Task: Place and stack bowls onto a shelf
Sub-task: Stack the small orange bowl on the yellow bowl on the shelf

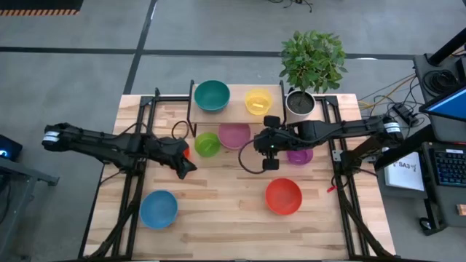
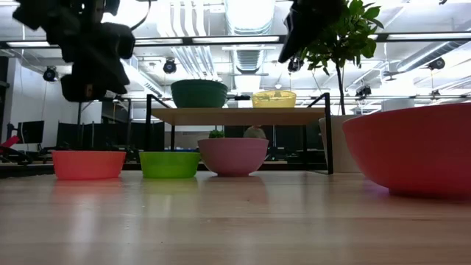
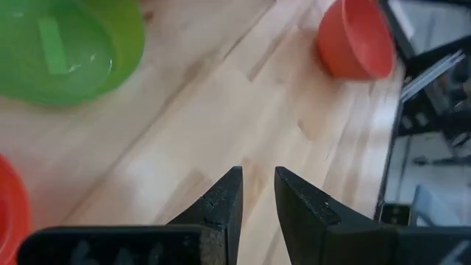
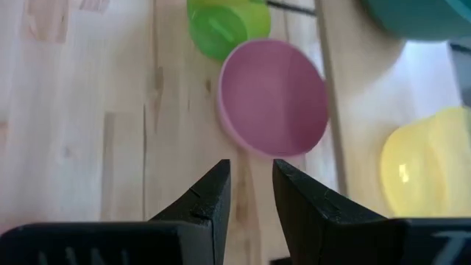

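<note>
**A:** Since only the teal bowl point(image 1: 212, 95) and the yellow bowl point(image 1: 258, 101) sit on the shelf point(image 1: 234, 111), I judge the job barely begun; they stand side by side on its wooden top, each apart from the other, probably so that later bowls can stack into them by size.

**B:** And the rest?

**A:** All off the shelf; the pink bowl point(image 1: 234, 135) and the lime green bowl point(image 1: 207, 143) lie just in front of the shelf, the pink one partly under its front edge; the purple bowl point(image 1: 299, 156) is in front of the shelf's plant-pot end, half hidden by the right arm; the red bowl point(image 1: 283, 196) and the blue bowl point(image 1: 158, 209) are well in front of the shelf, far apart from each other; an orange bowl point(image 2: 89, 163) shows in the low view beside the green one.

**B:** Where are the grippers?

**A:** The right gripper point(image 4: 249, 182) hangs in front of the shelf, fingers slightly parted and holding nothing; the pink bowl lies just beyond its fingertips, between it and the shelf, so I take that bowl as its likely target; the left gripper point(image 3: 257, 190) hovers by the orange bowl in front of the shelf's teal-bowl end, fingers likewise a little apart and empty, the lime green bowl near it.
</note>
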Controlling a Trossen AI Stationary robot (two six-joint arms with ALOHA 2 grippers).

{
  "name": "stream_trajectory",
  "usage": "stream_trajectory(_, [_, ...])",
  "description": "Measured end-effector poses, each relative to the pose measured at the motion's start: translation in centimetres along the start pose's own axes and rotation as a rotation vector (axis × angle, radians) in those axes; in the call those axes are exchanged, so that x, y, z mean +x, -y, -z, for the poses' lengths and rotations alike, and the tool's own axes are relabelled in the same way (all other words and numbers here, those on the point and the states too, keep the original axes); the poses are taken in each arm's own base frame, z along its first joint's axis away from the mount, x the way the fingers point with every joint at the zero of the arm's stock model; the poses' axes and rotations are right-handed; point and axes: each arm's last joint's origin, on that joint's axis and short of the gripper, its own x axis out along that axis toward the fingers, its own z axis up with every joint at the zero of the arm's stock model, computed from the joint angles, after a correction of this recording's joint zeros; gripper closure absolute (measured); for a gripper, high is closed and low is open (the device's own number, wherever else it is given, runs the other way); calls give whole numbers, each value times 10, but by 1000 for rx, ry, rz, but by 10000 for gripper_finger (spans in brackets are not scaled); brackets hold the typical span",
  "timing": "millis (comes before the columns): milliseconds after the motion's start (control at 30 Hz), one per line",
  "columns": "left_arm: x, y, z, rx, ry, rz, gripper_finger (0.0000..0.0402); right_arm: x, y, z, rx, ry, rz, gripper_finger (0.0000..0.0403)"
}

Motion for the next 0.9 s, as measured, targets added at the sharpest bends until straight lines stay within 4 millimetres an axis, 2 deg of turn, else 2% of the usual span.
stream_trajectory(133, [-4, 13, -4, 24, -78, -81, 339, 6, -8, 10, 17, -11, -11, 310])
stream_trajectory(333, [-1, 21, -4, 4, -207, -246, 339, 11, -19, 29, 44, 10, -27, 310])
stream_trajectory(533, [3, 21, -3, -51, -316, -412, 339, 10, -28, 51, 102, 117, -41, 310])
stream_trajectory(700, [14, 19, -1, -53, -355, -477, 339, 7, -31, 68, 158, 250, -44, 310])
stream_trajectory(900, [26, 14, 1, -43, -380, -546, 336, 3, -29, 79, 185, 375, -30, 310])
